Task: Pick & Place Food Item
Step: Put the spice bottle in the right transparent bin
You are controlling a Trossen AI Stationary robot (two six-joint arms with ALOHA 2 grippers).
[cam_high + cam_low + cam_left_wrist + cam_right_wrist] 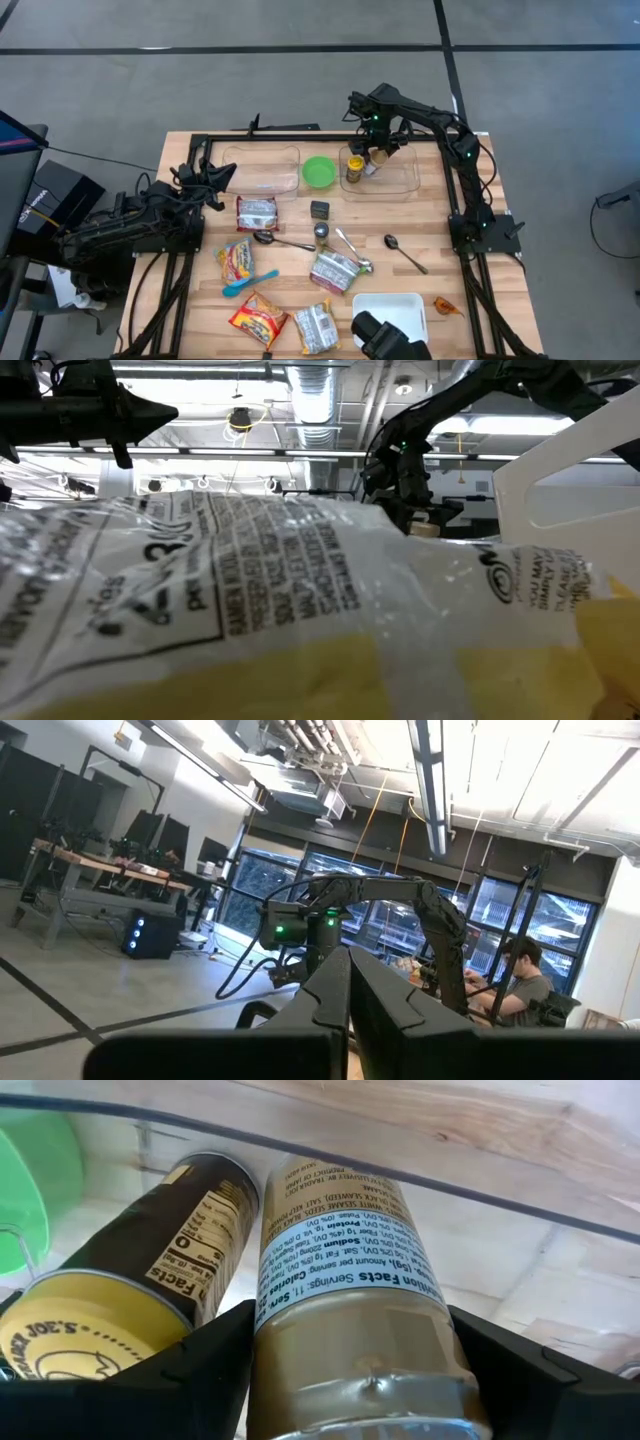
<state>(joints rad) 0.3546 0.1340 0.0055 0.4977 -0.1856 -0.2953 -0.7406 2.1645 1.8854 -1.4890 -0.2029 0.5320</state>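
My right gripper (378,152) is over the clear bin (402,186) at the table's far right and is shut on a brown spice bottle with a white label (345,1280). A dark jar with a yellow lid (354,167) stands in the same bin, right beside the bottle; it also shows in the right wrist view (120,1310). My left gripper (214,176) waits at the table's left edge, shut and empty, its fingers together in the left wrist view (350,1005). My right gripper pinches the bottle's round body (270,1330) between its two fingers (205,1370), one on each side, at the end nearer the wrist. The fingers come from above and lie across the bottle. The bottle points down into the bin; whether its far end rests on the floor, I cannot tell.
A green bowl (319,171) and a second clear bin (262,170) stand left of the right gripper. Several snack packets (257,212), spoons (405,252), a small black box (319,209) and a white tray (390,310) lie nearer. One packet (250,590) fills the low view.
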